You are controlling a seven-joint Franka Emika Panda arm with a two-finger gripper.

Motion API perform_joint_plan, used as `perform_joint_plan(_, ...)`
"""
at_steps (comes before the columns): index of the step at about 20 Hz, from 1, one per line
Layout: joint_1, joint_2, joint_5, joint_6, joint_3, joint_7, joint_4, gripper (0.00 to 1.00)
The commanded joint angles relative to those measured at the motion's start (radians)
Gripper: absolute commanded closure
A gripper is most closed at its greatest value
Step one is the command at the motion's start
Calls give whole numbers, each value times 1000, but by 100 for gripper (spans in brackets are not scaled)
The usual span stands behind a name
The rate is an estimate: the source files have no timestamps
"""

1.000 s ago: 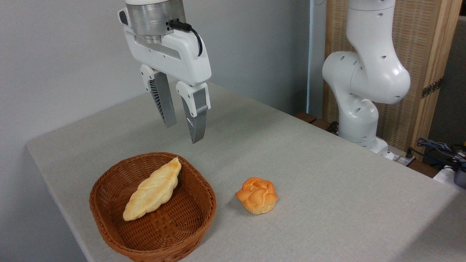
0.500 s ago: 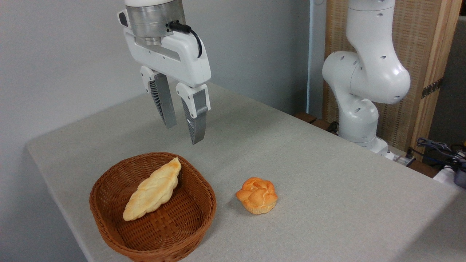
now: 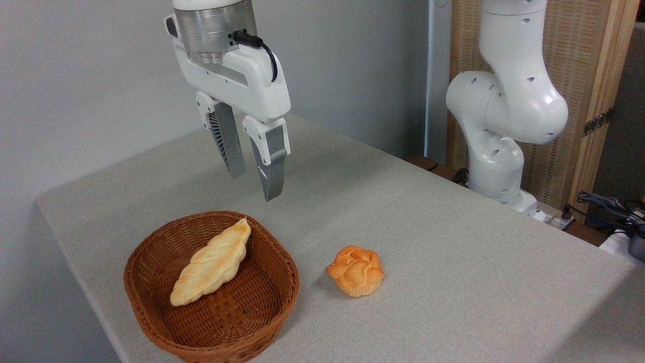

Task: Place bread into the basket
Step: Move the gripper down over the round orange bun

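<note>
Grey table (image 3: 453,262) filling the lower frame. Basket (image 3: 282,297), lower left, already holds a long braided loaf (image 3: 211,264). Gripper (image 3: 254,186), upper left, hangs well above the basket's far rim, jaws fully open and empty. Bread (image 3: 356,269), lower centre, sits on the table just right of the basket. Advisable approach: move right, descend centred, and squeeze the soft bun lightly.

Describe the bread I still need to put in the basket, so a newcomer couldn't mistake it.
Start at the brown wicker basket near the table's front left edge. Just to its right, on the bare tabletop, sits the bun. It is small, round, orange-golden with a knotted top, unlike the long pale braided loaf lying inside the basket.
</note>
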Motion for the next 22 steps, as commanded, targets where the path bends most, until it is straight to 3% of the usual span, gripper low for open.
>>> perform_joint_plan(1, -3, -18, 5, 14, 6, 24, -59, 0)
perform_joint_plan(7, -1, -155, 7, 299, 22, 25, -397, 0)
perform_joint_plan(10, 0, -209, 11, 352, 44, 126, -544, 0)
perform_joint_plan(13, 2, -215, 16, 349, 61, 153, -584, 0)
perform_joint_plan(16, 3, -213, 140, 349, 62, 143, -615, 0)
perform_joint_plan(17, 3, -212, 152, 350, 62, 142, -621, 0)
perform_joint_plan(22, 5, -201, 160, 379, 76, 146, -656, 0)
